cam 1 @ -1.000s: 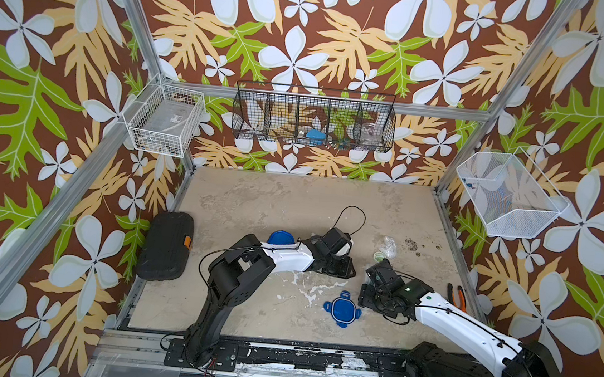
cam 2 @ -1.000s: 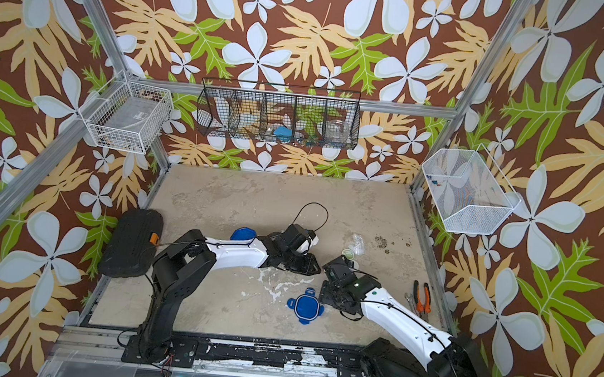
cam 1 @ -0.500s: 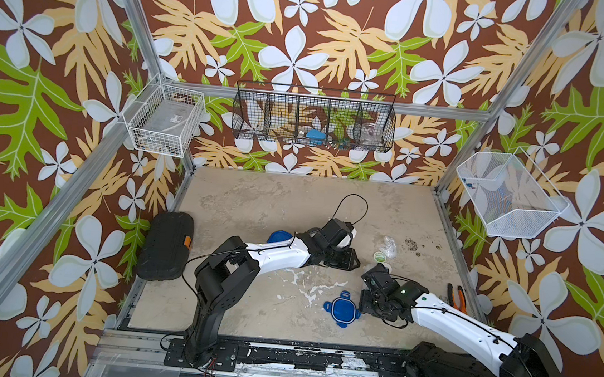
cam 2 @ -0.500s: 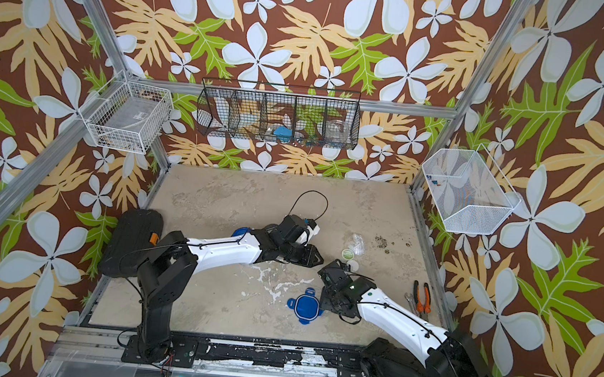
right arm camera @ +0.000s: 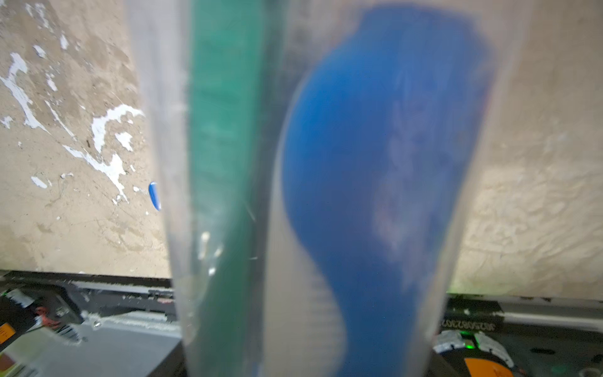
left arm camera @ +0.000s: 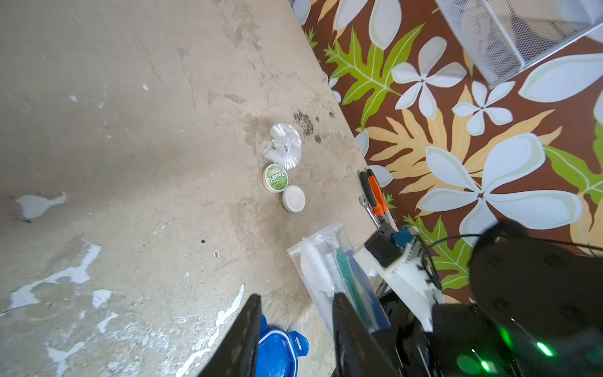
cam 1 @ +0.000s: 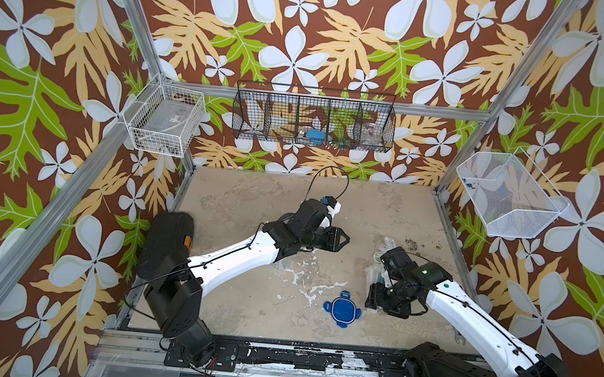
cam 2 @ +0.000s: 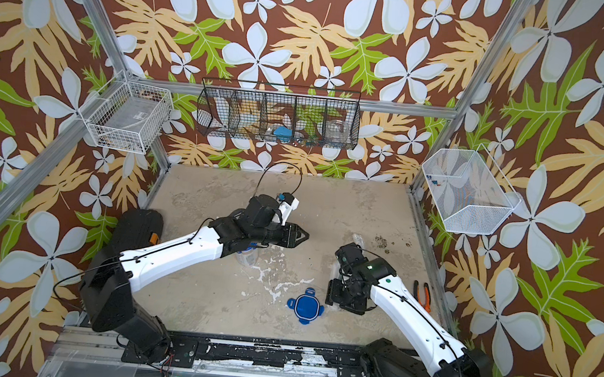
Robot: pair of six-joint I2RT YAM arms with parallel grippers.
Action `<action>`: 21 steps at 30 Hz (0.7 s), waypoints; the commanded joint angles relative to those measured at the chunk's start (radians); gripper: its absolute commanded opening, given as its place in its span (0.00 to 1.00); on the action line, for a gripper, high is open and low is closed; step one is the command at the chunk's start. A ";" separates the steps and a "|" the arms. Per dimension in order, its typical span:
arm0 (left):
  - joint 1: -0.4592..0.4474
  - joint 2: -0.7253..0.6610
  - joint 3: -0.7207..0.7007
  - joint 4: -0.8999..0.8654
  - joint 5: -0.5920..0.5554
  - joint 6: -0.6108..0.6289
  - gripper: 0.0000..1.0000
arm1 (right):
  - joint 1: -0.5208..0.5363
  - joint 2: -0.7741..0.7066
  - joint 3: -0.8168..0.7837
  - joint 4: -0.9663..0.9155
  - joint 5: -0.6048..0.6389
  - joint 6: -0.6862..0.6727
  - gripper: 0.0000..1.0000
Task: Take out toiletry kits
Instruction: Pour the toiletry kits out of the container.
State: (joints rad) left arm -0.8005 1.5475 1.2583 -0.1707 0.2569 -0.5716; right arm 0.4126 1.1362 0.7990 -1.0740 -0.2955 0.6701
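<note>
My right gripper [cam 1: 372, 301] is low at the table's right front, shut on a clear jar [left arm camera: 326, 261] that lies tilted. Inside the jar I see parts of a toiletry kit: a green toothbrush [right arm camera: 225, 163] and a blue and white tube [right arm camera: 375, 163]. Just past the jar's mouth a round green tin [left arm camera: 276, 177], a white round pot [left arm camera: 293, 198] and a crumpled clear wrapper [left arm camera: 285, 146] lie on the table. My left gripper [left arm camera: 297, 298] hangs over mid-table, open a little with nothing between its fingers, pointing toward the jar.
A blue four-tabbed lid [cam 1: 342, 309] lies left of the right gripper. A second clear jar [cam 2: 246, 257] stands under the left forearm. Orange pliers [cam 2: 422, 293] lie by the right wall and a black case [cam 1: 167, 244] at the left. Wire baskets [cam 1: 313, 125] hang on the walls.
The left arm has lifted and stretched out over the table, covering the blue lid it was beside, and its jaws have parted slightly. The right gripper has stayed by the jar.
</note>
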 commanded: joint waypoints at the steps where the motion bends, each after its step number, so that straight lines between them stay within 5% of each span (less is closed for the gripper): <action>1: 0.014 -0.069 -0.043 -0.023 -0.047 0.036 0.43 | -0.052 0.061 -0.030 -0.032 -0.209 -0.091 0.50; 9: 0.040 -0.144 -0.137 -0.014 -0.029 0.033 0.44 | -0.112 0.122 0.250 -0.215 -0.114 -0.139 0.47; 16: 0.041 -0.185 -0.167 -0.002 -0.033 0.031 0.46 | -0.109 0.137 -0.061 -0.037 -0.118 -0.119 0.41; 21: 0.041 -0.199 -0.185 -0.003 -0.040 0.032 0.46 | -0.109 0.098 0.192 -0.214 0.020 -0.144 0.44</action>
State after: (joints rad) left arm -0.7605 1.3567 1.0767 -0.1795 0.2199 -0.5488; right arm 0.3016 1.2480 0.8963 -1.1999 -0.3584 0.5480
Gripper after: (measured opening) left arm 0.456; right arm 0.682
